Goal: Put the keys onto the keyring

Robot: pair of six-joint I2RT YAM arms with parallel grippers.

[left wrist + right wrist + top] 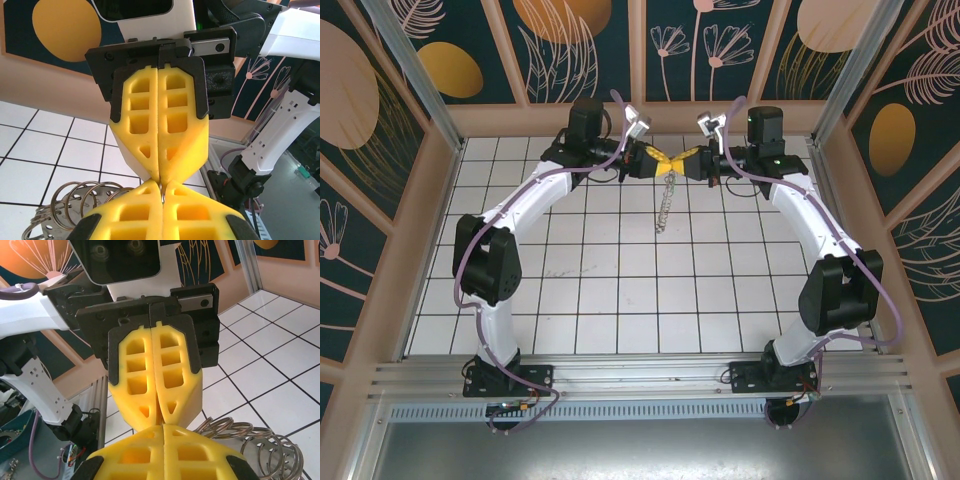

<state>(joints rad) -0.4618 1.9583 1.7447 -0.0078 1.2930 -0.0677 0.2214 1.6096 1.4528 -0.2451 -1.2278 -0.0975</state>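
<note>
Top view: see left gripper (658,161) & right gripper (680,164) raised over far part of white tiled table (620,290), meeting tip to tip, yellow pads nose to nose. Both shut. Find keyring (665,200) hanging from the meeting pt as a narrow silvery strand, dangling down twd tiles, approx centred betw. the arms. Can't tell if lower end touches table.

Left wrist view: left gripper (162,187) at bottom of frame, pads pressed together w/ thin grey wire pinched in the seam at the tip, i.e. gripping keyring. Right gripper (160,174) facing it from above, pads closed flush, tips just abt touching the left's. Bunch of silvery rings of keyring (75,202) at bottom-left, just beside left pad, over tiles.

Right wrist view: right gripper (164,429) at bottom, seam closed tight; can't tell if any wire sits inside. Left gripper (159,416) opposite & above, also closed, tips against the right's. Rings of keyring (250,437) fanned out bottom-right, beside right pad, above tiles.
</note>
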